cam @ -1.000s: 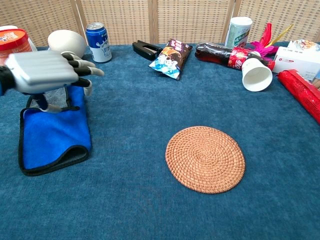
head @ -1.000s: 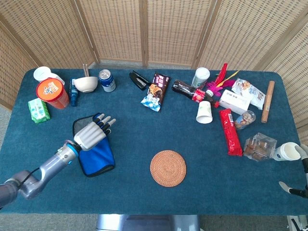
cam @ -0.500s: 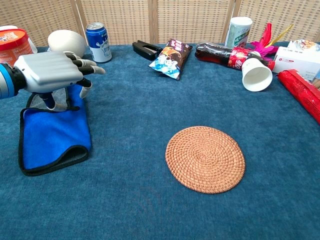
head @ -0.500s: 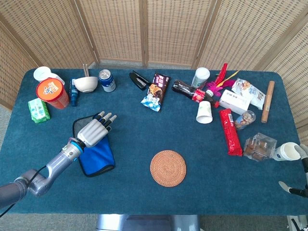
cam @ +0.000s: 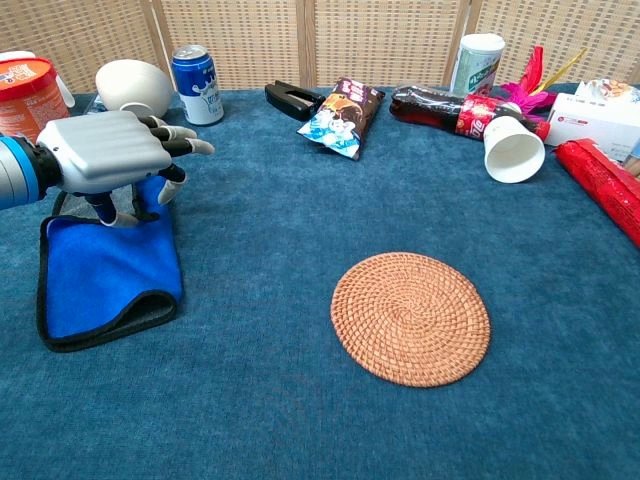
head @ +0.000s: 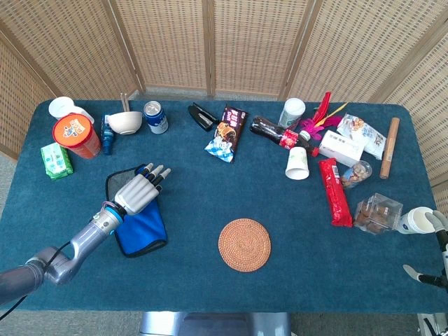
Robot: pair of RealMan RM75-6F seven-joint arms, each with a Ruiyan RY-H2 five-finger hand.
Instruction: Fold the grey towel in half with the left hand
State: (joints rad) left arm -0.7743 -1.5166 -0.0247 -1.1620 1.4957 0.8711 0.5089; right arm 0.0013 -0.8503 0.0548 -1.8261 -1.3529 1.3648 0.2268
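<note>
Grey towel with blue face and black trim [cam: 105, 270] seen already doubled over on dark blue table cloth [cam: 300, 400]; fold judged not yet done. Silver left hand [cam: 105, 150] lowering above far edge, fingers spread, nothing held; grasp of towel judged next.

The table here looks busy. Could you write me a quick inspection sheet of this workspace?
Surface: table, dark blue cloth.
Job's things: towel, blue face up, dark edging, already doubled over.
Clutter: woven coaster, drink can, snack bag, tipped paper cup, cola bottle.
Hands: left hand above the towel's far end, fingers spread, holding nothing; right hand at table's edge, state unclear.
Cables: thin black one at left arm.
Surroundings: wicker screens.
</note>
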